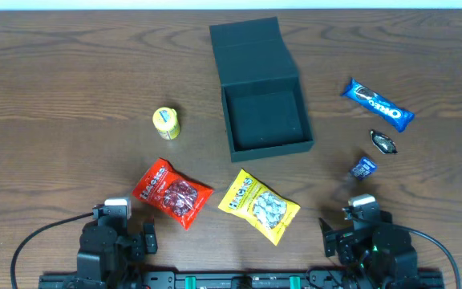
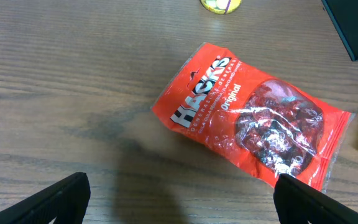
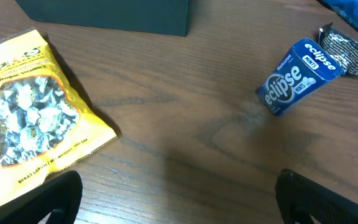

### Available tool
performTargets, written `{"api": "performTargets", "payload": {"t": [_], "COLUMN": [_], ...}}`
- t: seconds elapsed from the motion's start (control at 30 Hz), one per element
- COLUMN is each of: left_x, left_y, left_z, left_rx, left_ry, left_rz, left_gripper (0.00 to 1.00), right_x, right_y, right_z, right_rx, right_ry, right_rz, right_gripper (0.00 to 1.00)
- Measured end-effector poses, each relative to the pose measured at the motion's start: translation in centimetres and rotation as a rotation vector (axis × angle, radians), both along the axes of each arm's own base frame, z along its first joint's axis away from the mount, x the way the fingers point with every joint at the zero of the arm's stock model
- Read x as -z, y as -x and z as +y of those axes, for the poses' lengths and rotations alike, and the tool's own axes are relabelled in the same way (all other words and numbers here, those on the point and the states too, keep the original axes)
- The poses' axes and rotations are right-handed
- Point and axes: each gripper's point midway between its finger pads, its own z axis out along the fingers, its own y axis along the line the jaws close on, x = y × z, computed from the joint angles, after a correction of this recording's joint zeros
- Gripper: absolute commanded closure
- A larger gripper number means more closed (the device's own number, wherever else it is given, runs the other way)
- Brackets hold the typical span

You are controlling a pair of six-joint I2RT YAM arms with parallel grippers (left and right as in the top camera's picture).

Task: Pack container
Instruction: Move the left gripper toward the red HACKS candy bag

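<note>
Left tool point(image 2: 182, 202) and right tool point(image 3: 179, 199) are both idling released and empty; I'm suggesting the left one pinching the red bag point(image 2: 253, 121) low by its edge, 7-8 o'clock of the open box point(image 1: 265, 119).

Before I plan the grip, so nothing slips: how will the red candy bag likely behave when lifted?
The red candy bag is probably floppy: crinkled film, loose wrapped candies visible through its window, so it may sag and shift. The glossy film glints, so it could be slippery. Lying flat on the table, it seems unlikely to roll.
</note>
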Motion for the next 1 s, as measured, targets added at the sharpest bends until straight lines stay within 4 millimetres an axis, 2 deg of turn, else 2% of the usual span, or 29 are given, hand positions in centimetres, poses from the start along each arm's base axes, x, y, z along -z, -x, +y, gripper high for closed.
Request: {"api": "performTargets", "payload": {"t": [0.43, 0.67, 0.8, 1.0], "left_x": [0.0, -0.3, -0.3, -1.3], "left_y": [0.0, -0.7, -0.6, -1.4], "left_z": [0.1, -0.3, -1.4, -2.6], "left_rx": [-0.002, 0.004, 0.051, 0.094], "left_ry": [-0.002, 0.019, 0.063, 0.109], "left_rz": [-0.002, -0.031, -0.026, -0.079], "left_gripper": [0.05, 0.05, 0.05, 0.05], "right_x": [0.0, -0.2, -1.0, -5.0], "right_y": [0.0, -0.2, -0.8, -3.3], "right_z": [0.0, 0.1, 0.2, 1.3], "right_rx": [0.0, -0.007, -0.035, -0.065], "right_ry": [0.0, 0.005, 0.026, -0.013], "right_rz": [0.0, -0.014, -0.06, -0.254], "right_gripper": [0.01, 0.01, 0.01, 0.01]}}
